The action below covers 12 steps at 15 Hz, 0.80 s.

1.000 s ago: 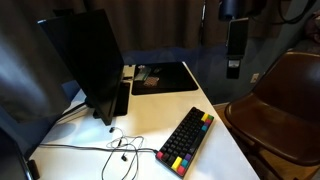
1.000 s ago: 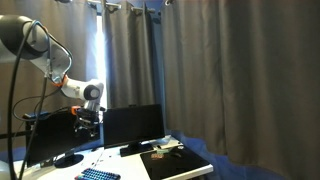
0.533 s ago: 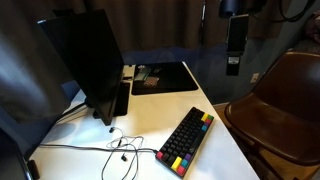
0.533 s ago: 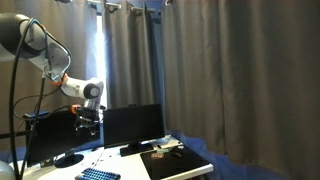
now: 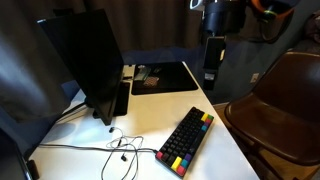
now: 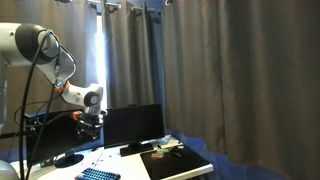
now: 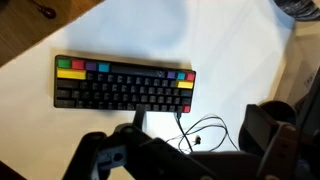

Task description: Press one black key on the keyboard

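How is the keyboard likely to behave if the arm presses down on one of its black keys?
The keyboard looks like a rigid slab lying flat on the white table, so it probably won't tip or flex. The smooth tabletop may let it slide if the press comes at an angle.

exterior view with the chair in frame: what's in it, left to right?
Left to right: monitor → keyboard → chair. Left out: desk mat and gripper, since both overlap the keyboard's span across the picture.
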Each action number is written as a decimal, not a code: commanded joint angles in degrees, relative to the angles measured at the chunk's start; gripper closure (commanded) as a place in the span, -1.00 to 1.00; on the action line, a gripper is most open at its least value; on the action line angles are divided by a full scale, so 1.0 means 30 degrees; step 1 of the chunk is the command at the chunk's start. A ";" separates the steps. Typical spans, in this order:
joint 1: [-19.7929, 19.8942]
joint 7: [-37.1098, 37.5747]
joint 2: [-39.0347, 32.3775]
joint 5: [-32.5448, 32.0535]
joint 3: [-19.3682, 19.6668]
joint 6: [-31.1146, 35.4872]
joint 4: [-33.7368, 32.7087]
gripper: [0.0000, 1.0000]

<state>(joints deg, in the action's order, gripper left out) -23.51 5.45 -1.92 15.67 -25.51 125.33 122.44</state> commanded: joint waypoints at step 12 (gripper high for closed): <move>-0.0557 -0.0048 -0.4385 -0.1765 0.0205 0.4670 -0.0280 -1.00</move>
<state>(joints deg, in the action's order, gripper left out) -24.91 5.32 -14.99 10.37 -25.20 139.65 121.92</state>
